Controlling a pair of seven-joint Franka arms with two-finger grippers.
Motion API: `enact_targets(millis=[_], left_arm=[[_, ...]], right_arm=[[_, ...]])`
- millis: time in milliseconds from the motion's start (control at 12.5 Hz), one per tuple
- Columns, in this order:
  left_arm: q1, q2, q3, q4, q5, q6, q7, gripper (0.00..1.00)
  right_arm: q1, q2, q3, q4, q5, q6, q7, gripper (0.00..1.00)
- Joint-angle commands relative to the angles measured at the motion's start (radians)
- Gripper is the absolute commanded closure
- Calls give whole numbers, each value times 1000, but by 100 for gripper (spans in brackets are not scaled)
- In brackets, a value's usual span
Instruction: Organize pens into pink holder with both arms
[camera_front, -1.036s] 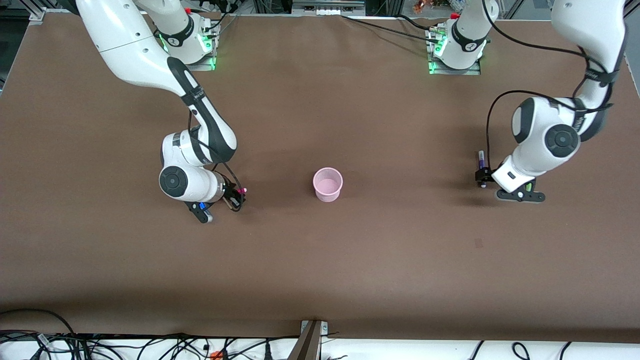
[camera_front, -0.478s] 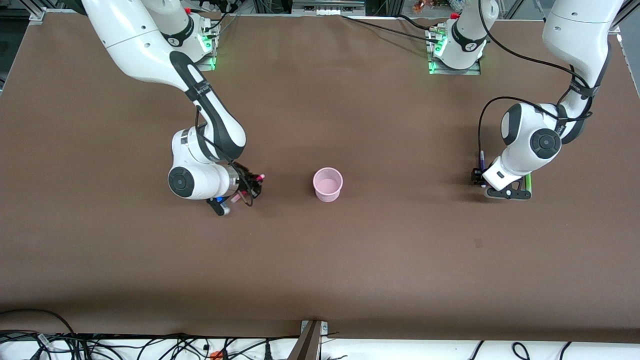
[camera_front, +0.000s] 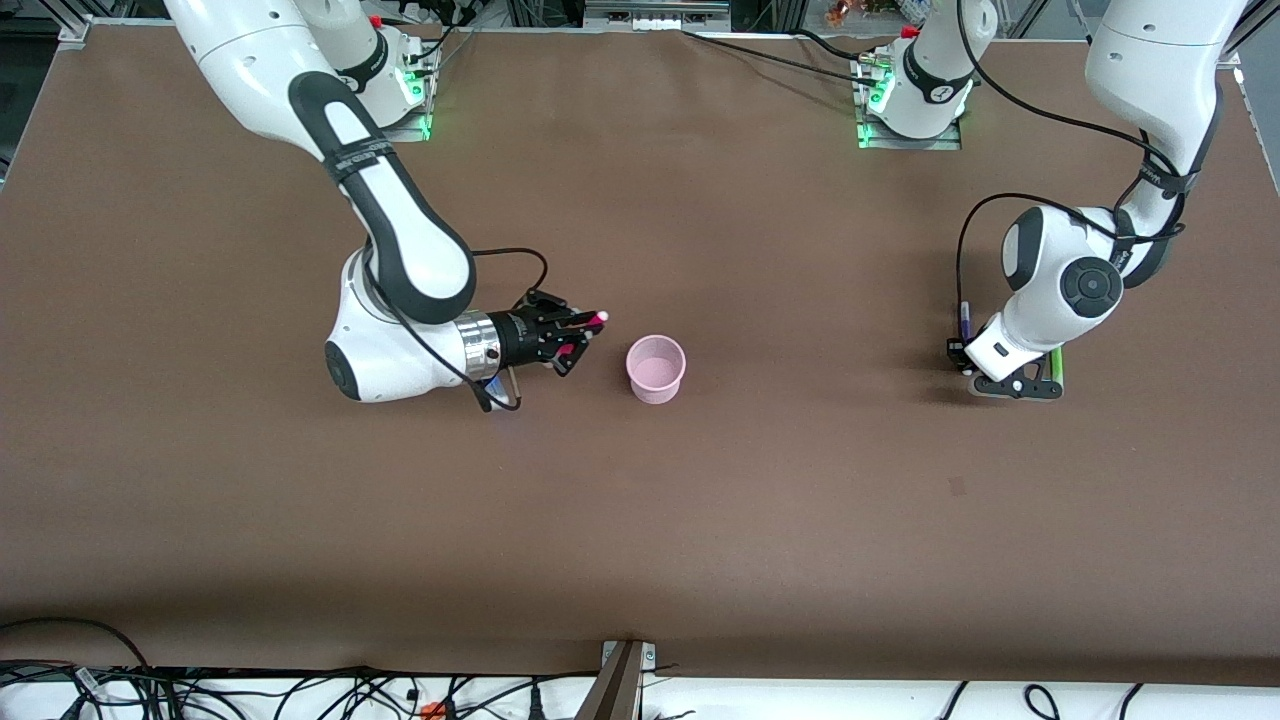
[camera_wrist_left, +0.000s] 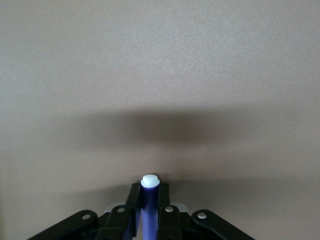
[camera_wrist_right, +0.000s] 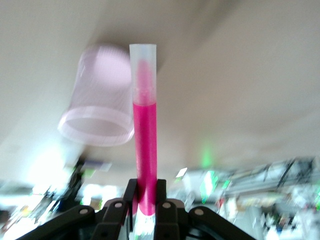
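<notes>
The pink holder (camera_front: 656, 368) stands upright mid-table and also shows in the right wrist view (camera_wrist_right: 100, 102). My right gripper (camera_front: 578, 335) is shut on the magenta pen (camera_front: 592, 321), which it holds steeply tilted with its pale tip pointing at the holder, just short of the rim. The right wrist view shows this gripper (camera_wrist_right: 145, 192) and pen (camera_wrist_right: 145, 140). My left gripper (camera_front: 961, 348) is shut on the dark purple pen (camera_front: 963, 318), low over the table at the left arm's end. The left wrist view shows this gripper (camera_wrist_left: 149, 197) and pen (camera_wrist_left: 149, 207). The green pen (camera_front: 1054, 364) lies beside the left wrist. The yellow pen is out of view.
The arm bases (camera_front: 910, 100) with green lights and cables stand along the table's edge farthest from the front camera. Loose cables (camera_front: 300, 690) lie along the edge nearest to it. A small dark mark (camera_front: 958, 487) is on the brown table.
My right arm has swung its wrist up and moved toward the holder, tilting the magenta pen steeply. My left arm shifted slightly toward the holder, then stayed still.
</notes>
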Motion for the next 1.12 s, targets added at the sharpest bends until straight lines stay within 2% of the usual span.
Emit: enact_targets(millis=[0,159,319,399,558,717,957,1036], left_arm=[[6,3,-4,5,18,-2,6,89],[6,-5,-5,7,18,-9,6,92],[6,-32,-5,17,18,-38,6,92],[4,-47,-8,43,18,-101,6,92],[-6,-69,-9,132,18,-272,10,93],[-5,-71,-39,255,16,-446,21,93],[-5,-64,-62,414,-5,-607,88,93],[-3,-64,-68,442,-65,-623,136,93]], right_arm=[[-4,21,32,20,158,7,2,100],[44,48,34,43,242,75,-9,100],[79,90,34,78,270,141,-12,100],[96,110,34,103,278,156,-12,100],[125,137,34,129,290,205,-12,100],[142,165,34,166,298,230,-12,100],[142,200,34,191,298,230,-49,100],[141,203,34,188,298,230,-67,83]])
